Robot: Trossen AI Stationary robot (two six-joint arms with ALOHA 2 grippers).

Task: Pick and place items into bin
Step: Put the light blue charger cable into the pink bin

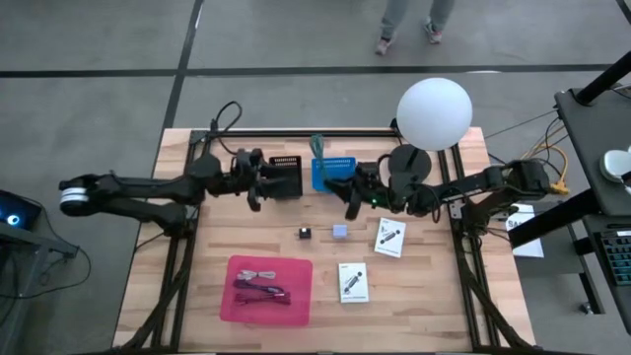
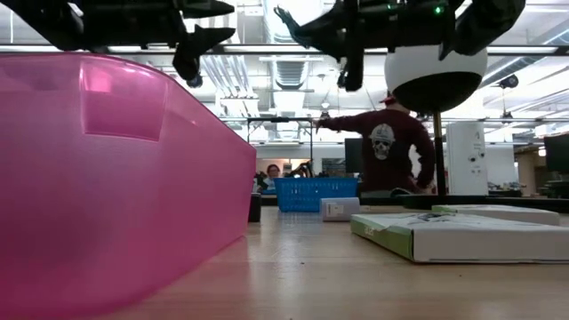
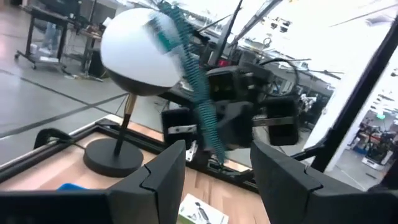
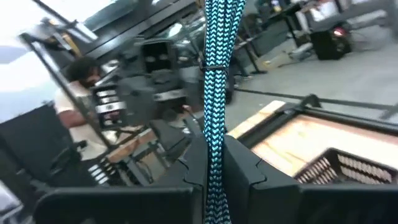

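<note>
My right gripper is shut on a teal-and-black braided cord, held in the air over the blue basket at the table's far middle. The cord also shows in the high view and the left wrist view. My left gripper stands open with nothing between its fingers, by the black box, facing the cord. A pink bin at the near side holds a maroon cable. A black cube, a lavender cube and two white cards lie on the table. My right gripper pinches the braided cord between its two fingers, at a stretch below a thin tie on the cord. The fingers reach out about level from the table's right side and lie across the cord. The cord stands up above the fingers, clear of the table.
A lamp with a white globe and a round black foot stands at the far right, close to my right arm. In the low view the pink bin's wall fills the left. A person stands beyond the table.
</note>
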